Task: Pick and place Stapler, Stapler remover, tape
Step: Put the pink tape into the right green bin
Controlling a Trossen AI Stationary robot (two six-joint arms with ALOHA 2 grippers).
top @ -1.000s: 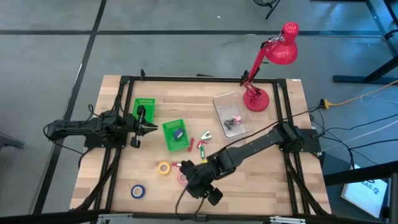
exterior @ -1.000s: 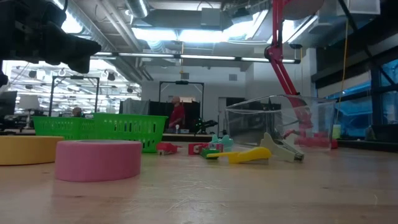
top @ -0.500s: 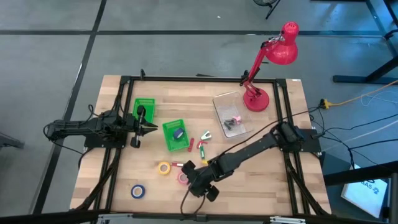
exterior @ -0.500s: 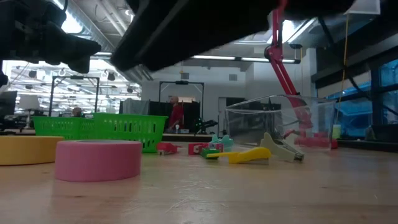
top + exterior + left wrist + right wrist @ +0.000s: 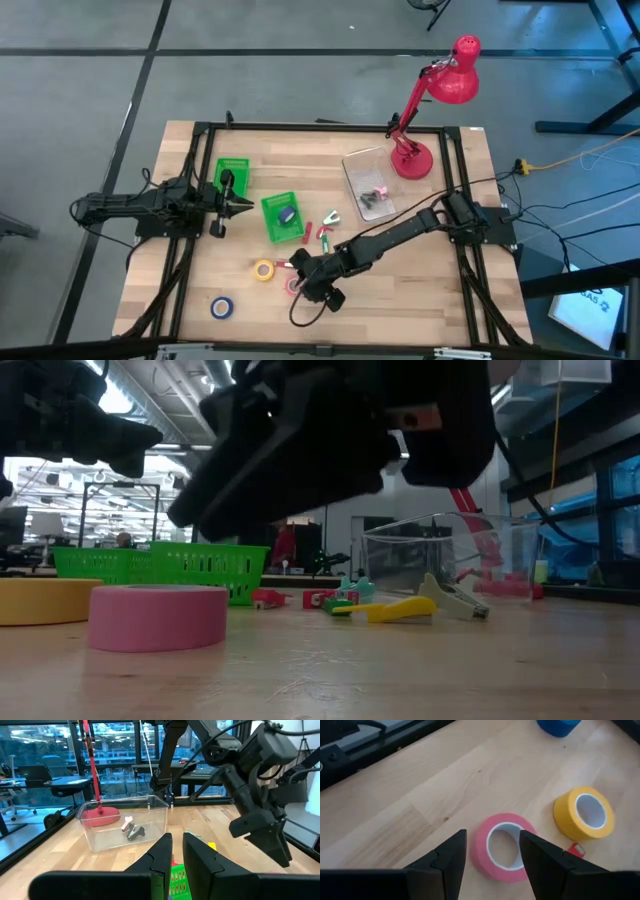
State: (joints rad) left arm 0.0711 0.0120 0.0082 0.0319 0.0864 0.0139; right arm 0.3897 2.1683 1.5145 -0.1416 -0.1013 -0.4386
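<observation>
Since a second ago my right arm has swung in toward the table's middle, and the right gripper [image 5: 299,276] now hangs over the pink tape roll [image 5: 293,286], where earlier it sat further toward the near edge. Its fingers [image 5: 547,860] stand spread, one on each side of the roll [image 5: 504,846] as my wrist camera sees it, clear above it and holding nothing.

Working outward from there: the yellow tape roll [image 5: 264,270] lies just at nine o'clock of the pink one, and the blue tape roll [image 5: 222,307] sits well apart toward seven o'clock, near the front left. At about twelve o'clock of the gripper a scatter of small red, green and yellow pieces [image 5: 322,232] lies on the wood.

Further at eleven o'clock is a green bin [image 5: 268,227] with a dark blue object [image 5: 288,214] inside; I cannot tell what it is. A second green bin [image 5: 239,165] lies beyond it. At one o'clock the clear plastic tub [image 5: 353,166] holds a few small dark and pink items [image 5: 374,196]. The pink desk lamp [image 5: 412,162] stands just past it.

My left gripper [image 5: 246,204] waits by the bins, fingers [image 5: 161,855] nearly together, gripping nothing.
</observation>
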